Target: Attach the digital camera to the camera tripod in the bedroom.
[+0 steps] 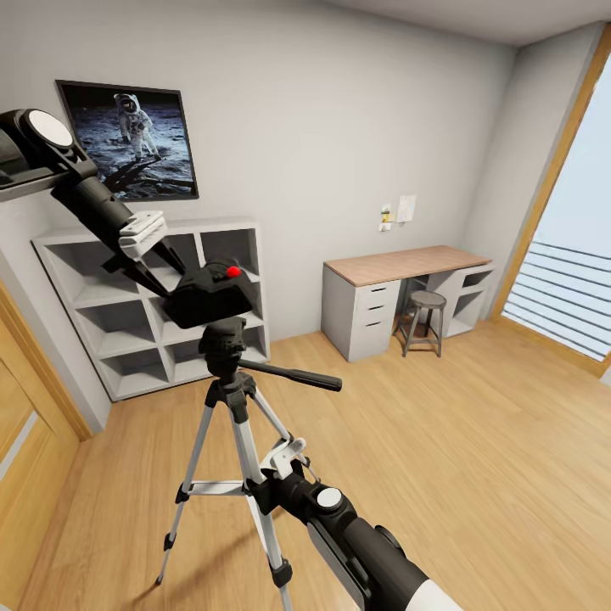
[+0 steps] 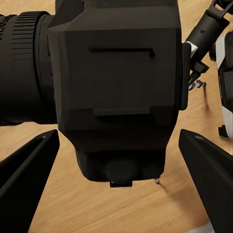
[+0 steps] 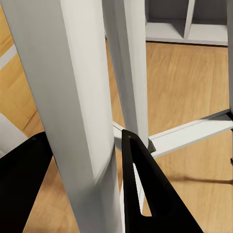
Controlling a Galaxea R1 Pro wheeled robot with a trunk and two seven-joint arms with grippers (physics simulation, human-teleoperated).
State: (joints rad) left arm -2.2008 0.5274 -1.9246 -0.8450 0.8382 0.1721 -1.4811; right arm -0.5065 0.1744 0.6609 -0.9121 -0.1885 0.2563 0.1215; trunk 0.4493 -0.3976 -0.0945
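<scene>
Bedroom plank floor carries the camera tripod [image 1: 231, 399], and your right pincer [image 1: 287, 459] clamps one silver leg. Your left pincer [image 1: 182, 284] holds the digital camera [image 1: 210, 294] between its fingers, just over the tripod head. Rigid, top-heavy: hold the camera's flanks.

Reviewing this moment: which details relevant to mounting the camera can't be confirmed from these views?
- Head view: the seam between digital camera and camera tripod head, hidden by the camera body.
- Right wrist view: right gripper grip on a tripod leg, cropped.
</scene>
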